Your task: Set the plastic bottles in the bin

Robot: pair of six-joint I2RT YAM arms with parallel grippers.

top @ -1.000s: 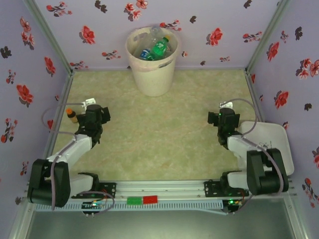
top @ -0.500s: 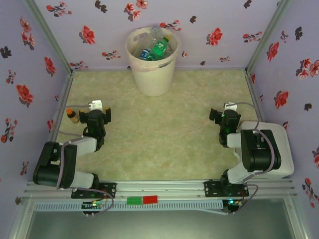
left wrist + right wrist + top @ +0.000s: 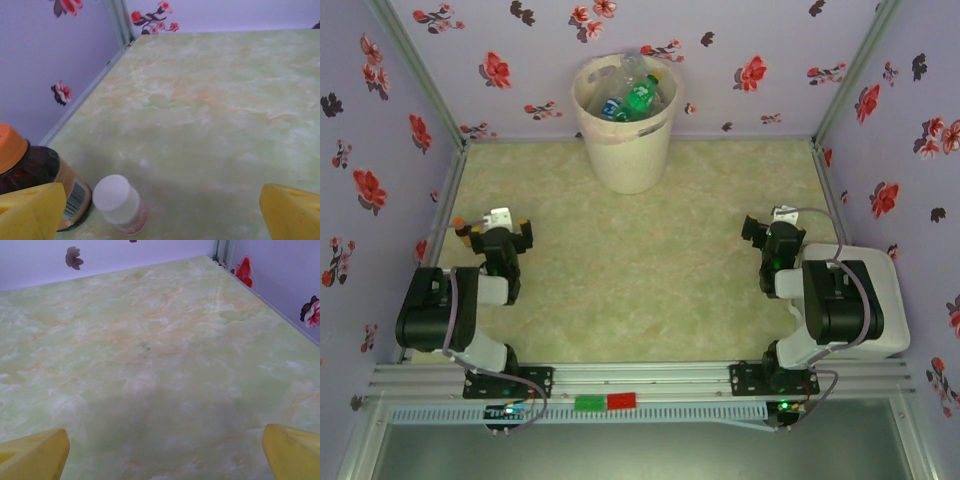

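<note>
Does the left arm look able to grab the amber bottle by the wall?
Probably yes. The amber bottle stands just ahead of the left gripper, jaws wide open, nothing between. It sits off toward the jaws' left side, a white-capped bottle beside it, so a sideways shift seems needed.

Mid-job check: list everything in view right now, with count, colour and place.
bin: one, pale pink-beige, back centre of table
bottles in bin: several, green and blue-labelled clear, piled inside
amber bottle: one, orange cap, by left wall
small bottle: one, white cap, beside the amber bottle
white tray: one, right edge, under right arm
blocks: two, green and red, front rail
table: one, green marbled
left gripper: one, yellow fingers, open, near the two bottles
right gripper: one, yellow fingers, open, over table
</note>
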